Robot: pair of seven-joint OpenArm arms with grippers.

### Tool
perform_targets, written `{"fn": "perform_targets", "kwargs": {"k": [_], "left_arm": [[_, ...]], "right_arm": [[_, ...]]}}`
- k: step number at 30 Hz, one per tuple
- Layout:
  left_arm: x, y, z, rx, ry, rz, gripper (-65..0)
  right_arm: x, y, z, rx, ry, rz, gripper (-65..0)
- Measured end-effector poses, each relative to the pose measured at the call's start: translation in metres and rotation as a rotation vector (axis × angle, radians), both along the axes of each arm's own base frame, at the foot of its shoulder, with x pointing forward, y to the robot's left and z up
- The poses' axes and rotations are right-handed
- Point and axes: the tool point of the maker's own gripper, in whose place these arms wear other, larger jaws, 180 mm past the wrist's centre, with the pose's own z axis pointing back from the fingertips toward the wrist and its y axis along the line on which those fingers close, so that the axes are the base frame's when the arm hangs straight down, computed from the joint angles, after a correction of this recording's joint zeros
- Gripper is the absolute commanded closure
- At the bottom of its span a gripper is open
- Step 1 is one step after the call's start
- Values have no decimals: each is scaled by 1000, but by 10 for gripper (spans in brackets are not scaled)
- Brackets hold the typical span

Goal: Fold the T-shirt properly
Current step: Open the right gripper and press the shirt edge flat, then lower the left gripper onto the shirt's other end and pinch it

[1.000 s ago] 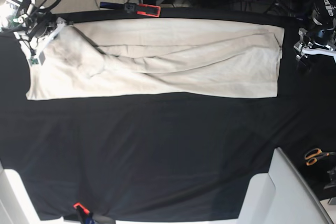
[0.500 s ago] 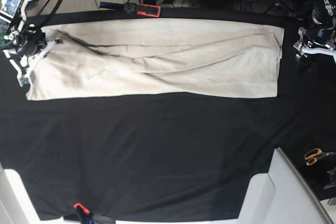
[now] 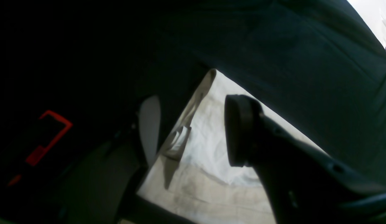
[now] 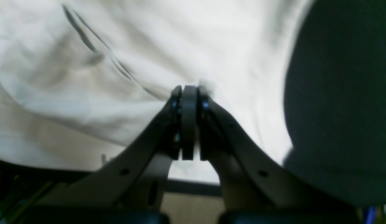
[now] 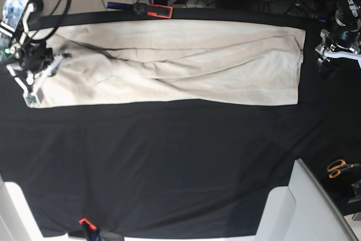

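The cream T-shirt (image 5: 186, 63) lies as a long band across the far half of the black tablecloth (image 5: 169, 162). My right gripper (image 5: 34, 77) sits at the shirt's left end. In the right wrist view its jaws (image 4: 187, 93) are pressed together, with creases of the T-shirt (image 4: 118, 46) running into the tips. My left gripper (image 5: 333, 55) hovers just off the shirt's right edge. The left wrist view shows it (image 3: 196, 130) open with nothing between the fingers (image 3: 242, 130), above the shirt's hem corner (image 3: 211, 149).
An orange-and-black clamp (image 5: 158, 11) holds the tablecloth at the back edge, and a second one (image 5: 86, 224) is at the front. Orange-handled scissors (image 5: 338, 167) lie at the right. A white block (image 5: 304, 207) stands at the front right corner.
My right gripper has moved toward the front and slightly left at the shirt's left end. The bump of cloth there has flattened. The left arm has stayed still.
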Motion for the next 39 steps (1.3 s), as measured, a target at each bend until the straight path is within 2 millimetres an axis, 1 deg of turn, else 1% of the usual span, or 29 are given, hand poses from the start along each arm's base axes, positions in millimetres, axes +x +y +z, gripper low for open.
{"fn": "perform_targets", "kwargs": {"k": [3, 7, 8, 9, 10, 13, 14, 15, 17, 19, 20, 21, 22, 23, 25, 26, 27, 28, 30, 31, 33, 36, 39], "left_arm": [[0, 0, 0, 0, 0, 0, -329], [0, 0, 0, 2, 2, 0, -329], [0, 0, 0, 2, 3, 0, -327], [0, 0, 0, 2, 2, 0, -327], [0, 0, 0, 2, 2, 0, -327], [0, 1, 0, 5, 2, -1, -327], [0, 1, 0, 5, 2, -1, -327], [0, 1, 0, 4, 3, -1, -327], [0, 1, 1, 5, 2, -1, -327], [0, 3, 2, 11, 2, -3, -327], [1, 4, 2, 16, 4, -7, -327], [3, 5, 4, 26, 6, -19, -327], [5, 6, 6, 41, 14, -38, -329], [8, 8, 7, 42, 12, -49, -336], [9, 14, 5, 42, 16, -50, -344], [7, 17, -1, 32, 26, -39, -372], [3, 19, -8, 12, 39, -30, -420], [1, 15, -14, -5, 41, -58, -481], [-1, 5, -20, -60, 17, -142, -629], [0, 5, -21, -87, -4, -165, -650], [1, 12, -22, -115, -33, -191, -650], [1, 24, -38, -148, -9, -149, -650], [7, 25, -49, -192, -8, -128, -643]], "right_arm": [[6, 2, -3, 12, 2, -1, -20], [14, -8, 3, -13, -10, -1, -29], [16, -10, 5, -18, -16, -2, -50], [19, -14, 8, -25, -22, 0, -87], [22, -16, 10, -25, -33, 1, -141], [25, -31, 16, -65, -35, 1, -383], [26, -36, 19, -73, -42, 1, -449], [29, -42, 26, -90, -59, -2, -492], [36, -55, 46, -132, -124, -22, -483], [41, -67, 78, -117, -292, -104, -473], [38, -73, 91, -109, -360, -154, -474], [29, -76, 96, -102, -387, -192, -474], [17, -76, 96, -100, -385, -202, -471], [6, -72, 90, -102, -354, -192, -470], [-6, -63, 79, -99, -308, -158, -468], [-7, -59, 76, -92, -301, -144, -468], [-8, -55, 75, -82, -303, -136, -468], [-9, -52, 73, -76, -303, -128, -468], [-15, -50, 66, -66, -284, -127, -468], [-19, -49, 60, -61, -262, -130, -468], [-27, -49, 52, -55, -229, -141, -468], [-27, -47, 51, -45, -233, -141, -468], [-27, -46, 51, -44, -234, -139, -468]]}}
